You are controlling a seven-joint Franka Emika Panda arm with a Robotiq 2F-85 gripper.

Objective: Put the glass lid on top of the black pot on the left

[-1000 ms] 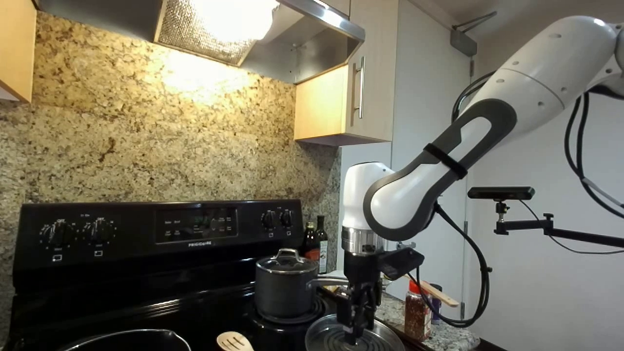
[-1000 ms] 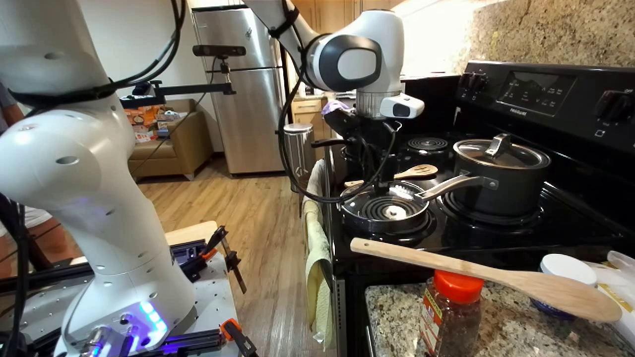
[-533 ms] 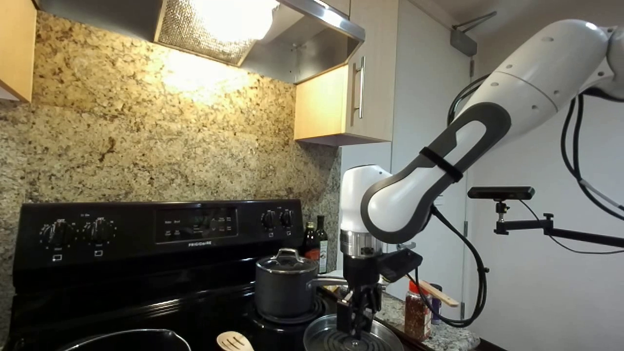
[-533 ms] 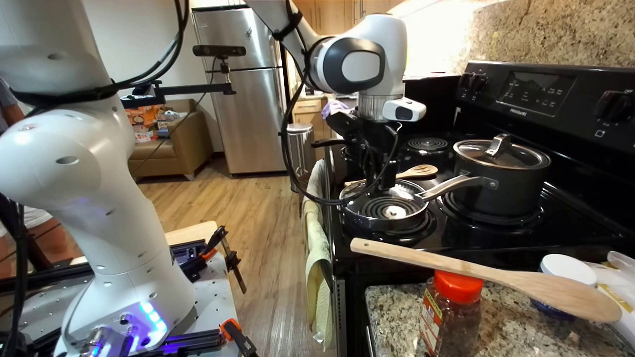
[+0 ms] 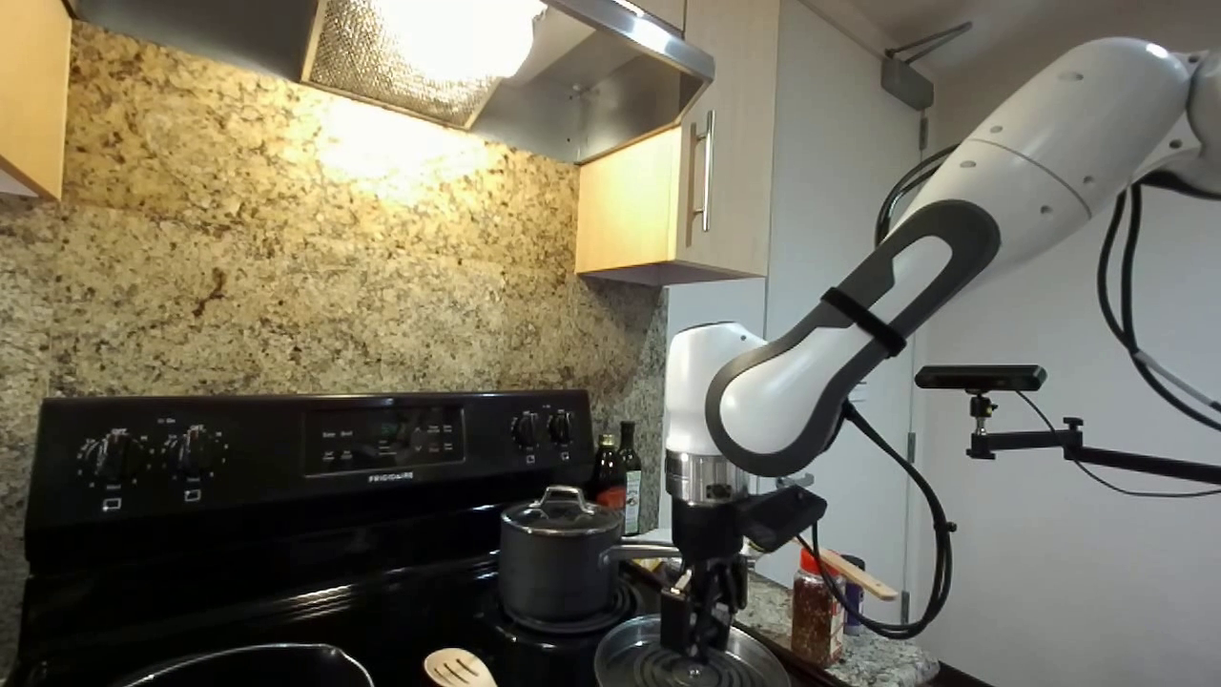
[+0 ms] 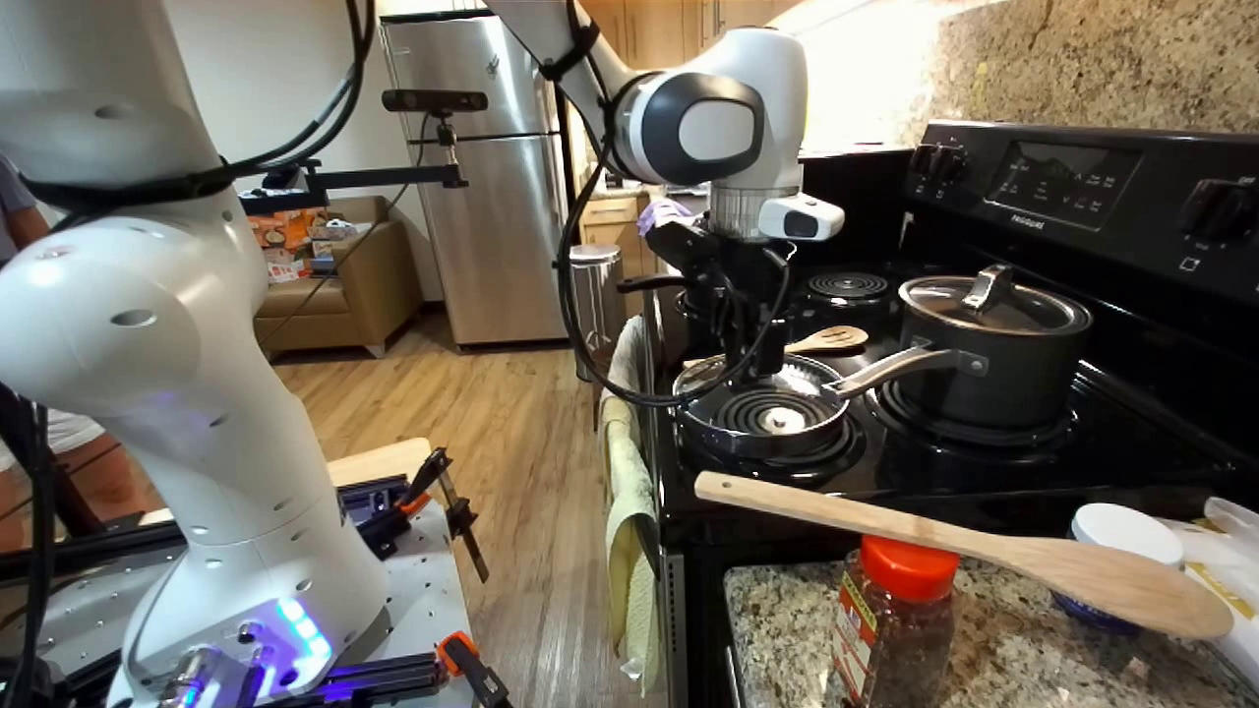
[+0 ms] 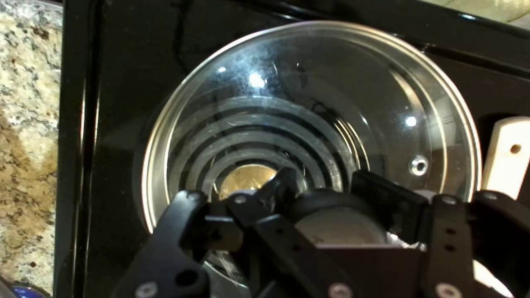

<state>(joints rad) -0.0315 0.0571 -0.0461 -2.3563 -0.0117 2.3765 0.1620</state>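
Stovetop (image 7: 120, 82): two fingers (image 7: 385, 203) gripping one glass lid (image 7: 306, 124)

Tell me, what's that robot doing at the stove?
A robot arm is handling a glass lid. Its gripper looks closed around the knob in the lid's middle. The lid seems to rest on the stove, not yet on the black pot, whose edge peeks in at the bottom left of an exterior view.
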